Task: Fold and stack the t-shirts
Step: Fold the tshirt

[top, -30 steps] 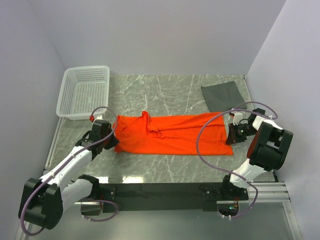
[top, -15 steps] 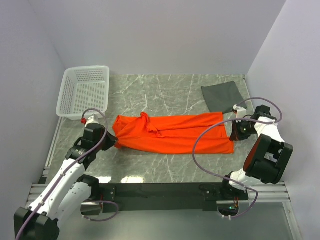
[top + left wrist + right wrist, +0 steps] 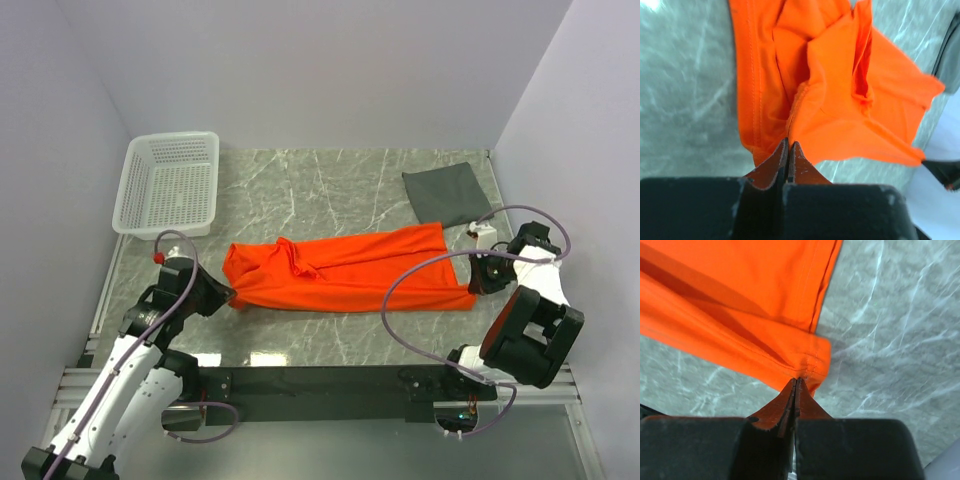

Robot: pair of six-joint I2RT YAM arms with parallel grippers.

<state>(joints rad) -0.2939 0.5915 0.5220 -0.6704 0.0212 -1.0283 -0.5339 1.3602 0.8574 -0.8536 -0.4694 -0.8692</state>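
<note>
Toward the front of the marbled grey surface (image 3: 330, 185), the left tool (image 3: 228, 297) and the right tool (image 3: 473, 283) each hold one end of the orange t-shirt (image 3: 340, 270). The garment lies stretched crosswise between the two arms as a long, narrow band.

In the left wrist view, the left tool (image 3: 788, 142) has its fingers pressed together on a pinch of fabric at the shirt's nearest edge. The orange t-shirt (image 3: 840, 115) fans away from the fingers in rumpled folds and ridges.

In the right wrist view, the right tool (image 3: 796, 380) is likewise clamped, on a stitched hem corner. The cloth (image 3: 740, 295) runs off smoothly up and to the left, with bare surface showing to the right of the corner.

Seen from above, the left end of the shirt is bunched and creased. The right end lies flatter, its corner at the right tool's tip.

Farther back, beyond the right tool, the dark grey t-shirt (image 3: 447, 192) lies flat in the far right corner, apart from the orange one. A white lattice basket (image 3: 170, 185) sits in the far left corner, well apart from both garments.
</note>
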